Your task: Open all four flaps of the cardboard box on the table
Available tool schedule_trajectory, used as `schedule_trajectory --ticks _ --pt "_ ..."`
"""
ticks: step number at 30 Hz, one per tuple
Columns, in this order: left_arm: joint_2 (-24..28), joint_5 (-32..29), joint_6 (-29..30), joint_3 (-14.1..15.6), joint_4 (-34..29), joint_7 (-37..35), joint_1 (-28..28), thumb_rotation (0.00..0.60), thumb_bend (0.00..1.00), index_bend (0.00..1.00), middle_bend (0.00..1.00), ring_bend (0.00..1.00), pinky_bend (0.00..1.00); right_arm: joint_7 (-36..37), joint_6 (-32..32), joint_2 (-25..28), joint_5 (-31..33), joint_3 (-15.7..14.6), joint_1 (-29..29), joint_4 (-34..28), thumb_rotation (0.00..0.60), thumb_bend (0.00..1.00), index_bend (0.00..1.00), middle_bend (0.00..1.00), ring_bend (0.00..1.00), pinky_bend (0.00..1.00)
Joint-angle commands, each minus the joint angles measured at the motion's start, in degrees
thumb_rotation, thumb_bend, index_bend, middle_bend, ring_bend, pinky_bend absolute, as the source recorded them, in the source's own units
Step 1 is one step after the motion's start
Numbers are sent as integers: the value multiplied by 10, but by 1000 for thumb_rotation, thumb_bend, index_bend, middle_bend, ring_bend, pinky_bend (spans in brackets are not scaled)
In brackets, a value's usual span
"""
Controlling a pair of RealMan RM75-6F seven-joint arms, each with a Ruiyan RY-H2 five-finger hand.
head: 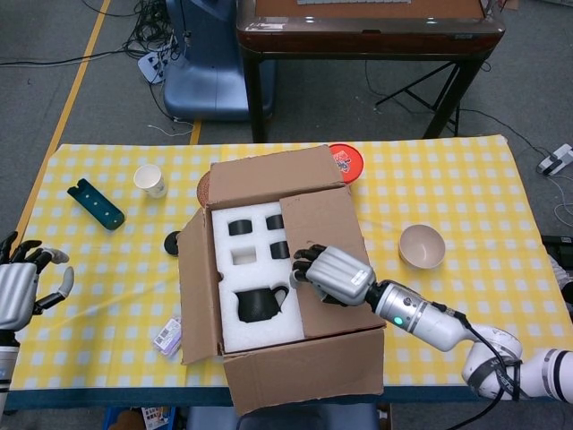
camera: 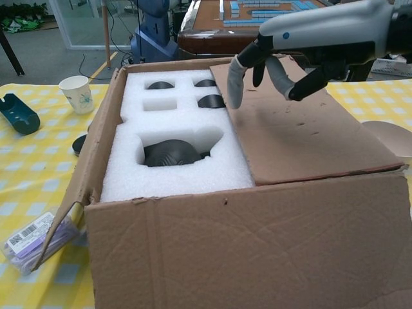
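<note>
The cardboard box [head: 304, 381] sits mid-table with its back, left and front flaps folded outward. Its right flap [head: 333, 228] [camera: 302, 129] lies flat over the right half of the white foam insert [head: 255, 331] [camera: 180, 170], which holds a black teapot [head: 260, 305] [camera: 168, 153]. My right hand [head: 331, 273] [camera: 277, 67] hovers over that flap. Its fingers are apart and hang down at the flap's free left edge, gripping nothing. At the table's far left edge my left hand [head: 18, 287] has spread fingers and is empty; the chest view does not show it.
A paper cup [head: 149, 180] [camera: 76, 93], a teal holder [head: 95, 203] [camera: 18, 112], a black disc [head: 175, 241] and a wrapped packet [head: 168, 336] [camera: 38, 241] lie left of the box. A beige bowl [head: 422, 245] sits to the right, a red lid [head: 345, 161] behind.
</note>
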Motion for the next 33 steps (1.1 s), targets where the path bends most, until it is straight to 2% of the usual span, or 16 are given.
schedule_trajectory --ticks 1,7,15,27,33 --pt "-1 5 -1 0 2 -4 4 105 446 489 411 202 0 -24 -6 -21 0 -1 16 16 600 963 386 352 167 251" --pt "-2 11 -5 -2 7 -16 12 107 446 490 411 202 0 -78 -4 -53 -10 -7 35 45 600 967 395 362 167 249" --pt "-1 12 -16 -4 19 -32 21 106 446 492 411 203 0 -103 -6 -78 -3 -14 53 63 600 969 403 367 167 246" --pt "-2 17 -24 -11 30 -48 29 106 446 494 411 203 0 -135 3 -55 19 -31 47 54 600 970 446 434 169 246" --pt "-2 18 -26 -15 32 -51 32 107 446 494 411 202 0 -147 19 -49 25 -29 45 46 600 970 447 453 179 246"
